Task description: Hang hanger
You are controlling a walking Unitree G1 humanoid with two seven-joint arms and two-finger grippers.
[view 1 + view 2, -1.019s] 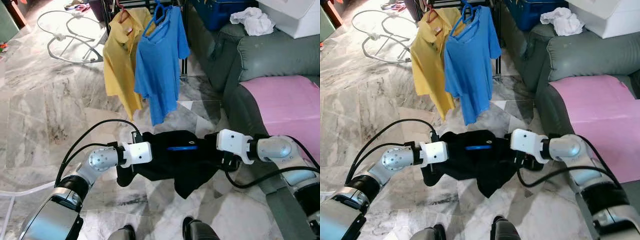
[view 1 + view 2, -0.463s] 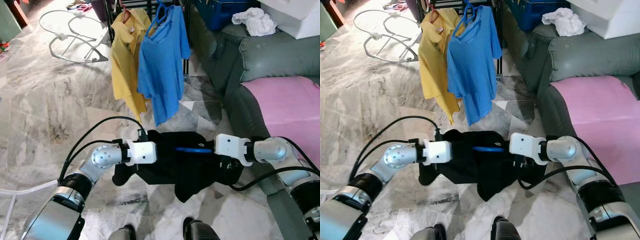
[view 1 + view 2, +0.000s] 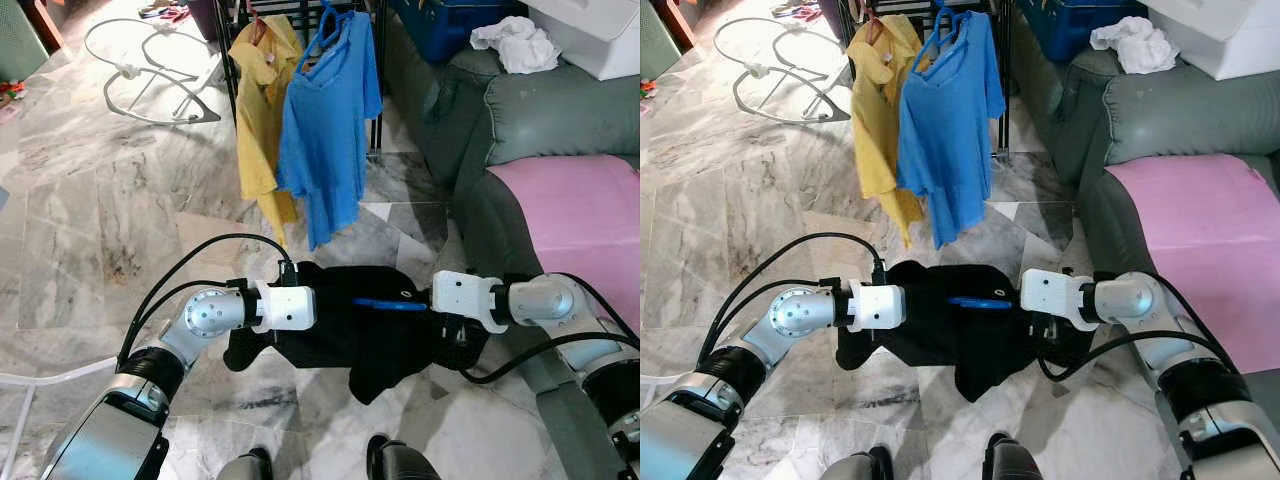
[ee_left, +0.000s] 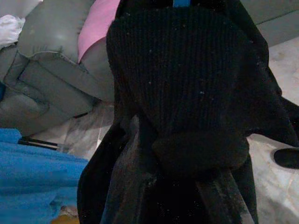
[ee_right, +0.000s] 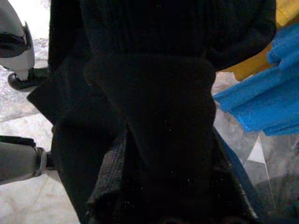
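A black shirt [image 3: 360, 330] on a blue hanger [image 3: 388, 304] hangs in the air between my two arms, low above the marble floor. My left gripper [image 4: 180, 184] is buried in the shirt's left shoulder, its fingers wrapped in black knit. The right gripper [image 5: 161, 186] is likewise sunk into the right shoulder, with cloth draped over it. Ahead stands a black clothes rack [image 3: 230, 60] carrying a yellow shirt [image 3: 258, 115] and a blue shirt [image 3: 328, 120] on hangers. The rack's top rail is cut off by the upper edge of the eye views.
A grey sofa [image 3: 540, 110] with a pink cover [image 3: 590, 220] and a white cloth [image 3: 517, 45] runs along the right. A blue bin [image 3: 440, 25] stands behind it. A white round frame [image 3: 150, 70] lies on the floor at the far left. Open marble floor [image 3: 90, 220] spreads left.
The view has shifted a little, bringing the rack slightly nearer and rightward. My left arm has edged to the right with the shirt; both grippers keep their hold.
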